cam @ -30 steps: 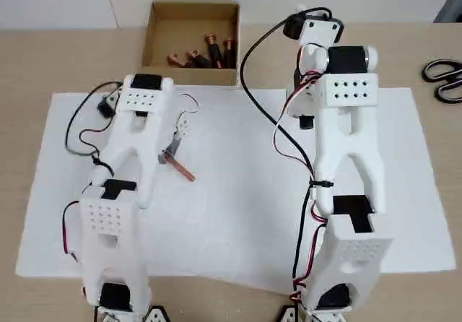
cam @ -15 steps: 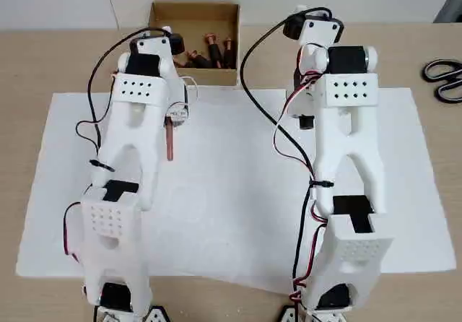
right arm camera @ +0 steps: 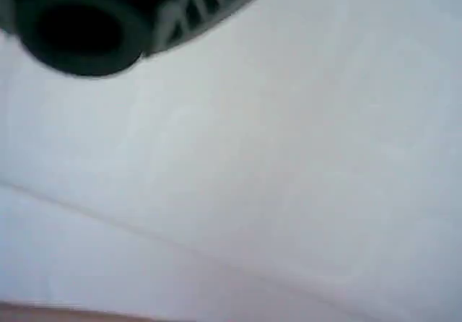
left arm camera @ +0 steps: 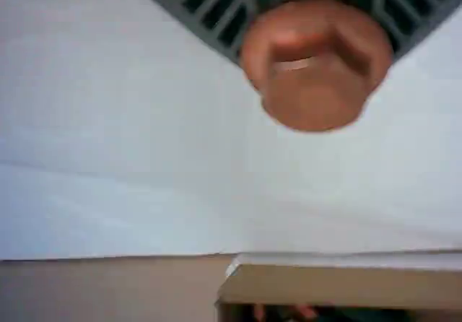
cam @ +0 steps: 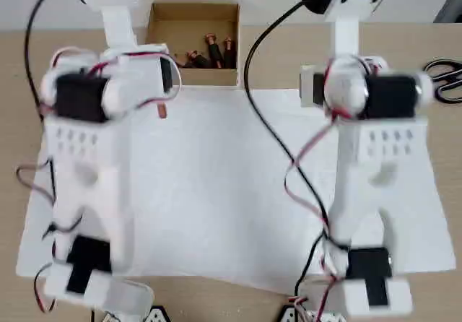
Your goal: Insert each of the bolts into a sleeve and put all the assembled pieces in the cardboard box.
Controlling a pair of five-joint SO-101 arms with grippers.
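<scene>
My left gripper (cam: 164, 97) hangs above the white sheet just in front of the cardboard box (cam: 157, 29), shut on a copper bolt (cam: 162, 109) that points down. In the left wrist view the bolt (left arm camera: 315, 66) shows end-on between the dark ribbed fingers (left arm camera: 195, 1), with the box rim (left arm camera: 339, 286) beyond. My right gripper (cam: 312, 87) is raised over the sheet's far right part. It is shut on a black sleeve (right arm camera: 79, 37), whose open bore faces the right wrist camera. Several assembled copper-and-black pieces (cam: 206, 51) lie inside the box.
A white paper sheet (cam: 231, 192) covers the wooden table (cam: 22, 62). Black scissors (cam: 446, 76) lie at the right edge, off the sheet. Both arms stand tall, with cables (cam: 289, 163) trailing between them.
Both arms have risen high toward the high camera. The left one carried the bolt off the sheet and up toward the box. The right one lifted the sleeve.
</scene>
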